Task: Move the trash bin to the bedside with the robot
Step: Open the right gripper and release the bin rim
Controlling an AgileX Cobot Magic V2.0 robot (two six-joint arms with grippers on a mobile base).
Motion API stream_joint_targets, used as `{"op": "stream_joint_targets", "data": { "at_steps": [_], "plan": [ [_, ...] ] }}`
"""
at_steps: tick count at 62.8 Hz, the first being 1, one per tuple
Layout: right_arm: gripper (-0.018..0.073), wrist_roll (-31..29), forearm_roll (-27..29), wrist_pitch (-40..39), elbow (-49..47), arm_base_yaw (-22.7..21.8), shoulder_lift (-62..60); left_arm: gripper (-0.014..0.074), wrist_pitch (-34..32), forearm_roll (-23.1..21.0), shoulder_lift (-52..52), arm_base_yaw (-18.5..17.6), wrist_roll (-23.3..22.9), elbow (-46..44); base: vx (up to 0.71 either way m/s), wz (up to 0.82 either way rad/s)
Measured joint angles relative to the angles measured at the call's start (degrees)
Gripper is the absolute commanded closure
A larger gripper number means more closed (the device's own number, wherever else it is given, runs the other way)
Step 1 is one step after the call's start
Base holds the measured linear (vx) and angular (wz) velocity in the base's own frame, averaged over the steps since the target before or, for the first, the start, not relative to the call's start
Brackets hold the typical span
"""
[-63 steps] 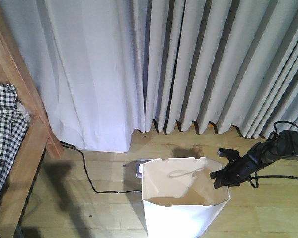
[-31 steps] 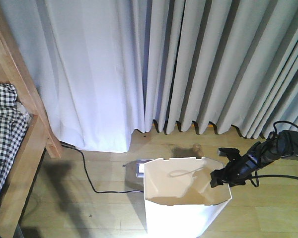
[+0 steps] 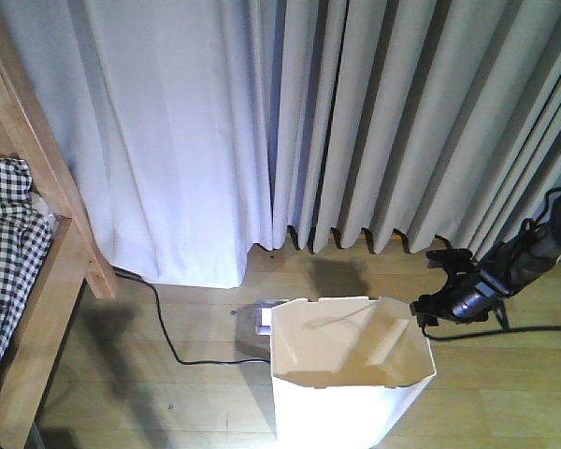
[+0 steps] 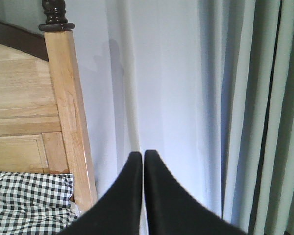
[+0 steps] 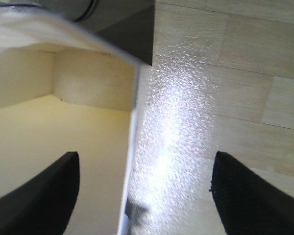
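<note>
The trash bin (image 3: 351, 374) is seen standing upright on the wooden floor (image 3: 505, 393), in front of the grey curtains (image 3: 402, 122) and well apart from the bed (image 3: 23, 281) at the left. The right tool (image 3: 430, 309) is held just beside the bin's right rim; in the right wrist view its jaws are spread wide, one over the cream inside and one over the floor, with the bin wall (image 5: 132, 147) between them, nothing being gripped. The left tool (image 4: 143, 161) is clenched on nothing, pointed at the white curtain, to the right of the bedpost (image 4: 68, 112) and the checked bedding (image 4: 29, 200).

The tall, light bin could be tipped or skewed if it is pulled sideways by one thin wall. A black cable (image 3: 168, 327) and a small device (image 3: 257, 323) lie on the floor between bin and bed, and could be snagged or struck.
</note>
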Motion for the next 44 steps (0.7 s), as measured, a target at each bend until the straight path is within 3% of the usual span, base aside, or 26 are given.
{"op": "stream_joint_targets", "data": {
  "at_steps": [16,44],
  "plan": [
    [0.002,-1.96,0.21,-1.89,17.84,0.92,-23.89,0.0603,0.0,0.0,0.0,0.0,0.0,0.0,0.0,0.0],
    [0.0029,-1.78,1.56,0.7,36.21,0.92,-75.94,0.0603,0.0,0.0,0.0,0.0,0.0,0.0,0.0,0.0]
  ]
}}
